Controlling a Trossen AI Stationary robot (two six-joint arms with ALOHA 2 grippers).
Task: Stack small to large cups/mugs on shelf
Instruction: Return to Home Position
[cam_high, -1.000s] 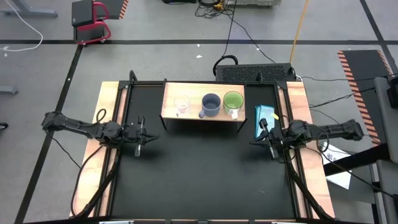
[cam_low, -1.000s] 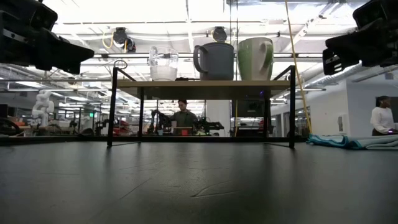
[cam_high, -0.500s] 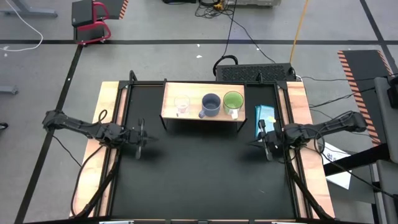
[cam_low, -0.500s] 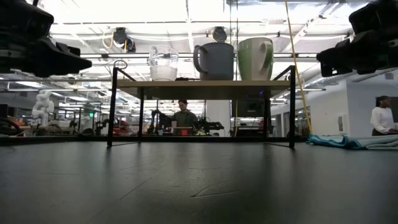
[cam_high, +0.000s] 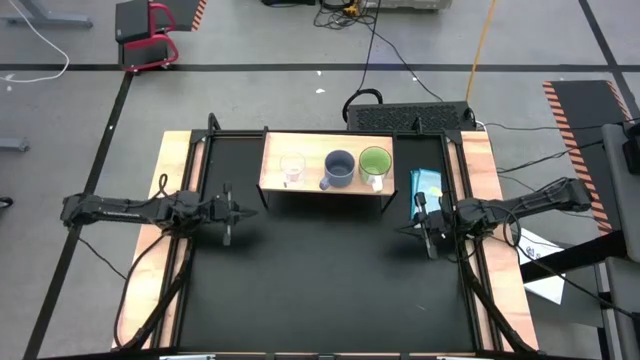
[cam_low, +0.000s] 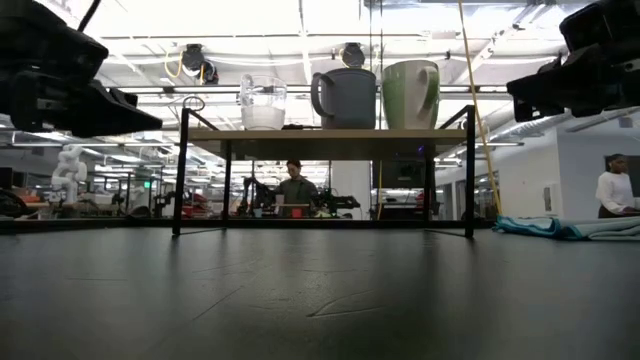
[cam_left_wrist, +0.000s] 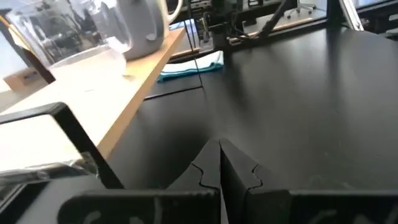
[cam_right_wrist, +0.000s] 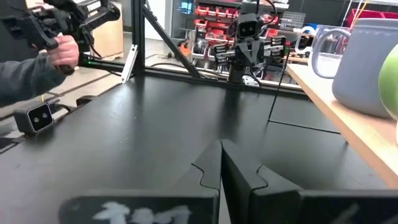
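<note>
You're watching left gripper (cam_high: 227, 212), right gripper (cam_high: 425, 221) hovering at either side of shelf (cam_high: 275, 150) — both closed, empty — mugs (cam_high: 340, 168) sitting on it, task finishing.

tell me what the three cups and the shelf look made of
Small cup: clear, see-through walls, glass or maybe hard plastic. Grey-blue mug: opaque, smooth even surface, likely glazed ceramic. Green mug: opaque lime body with a white handle, probably ceramic too. Shelf: pale matte board, looks like wood or laminate, on thin black legs, likely metal.
</note>
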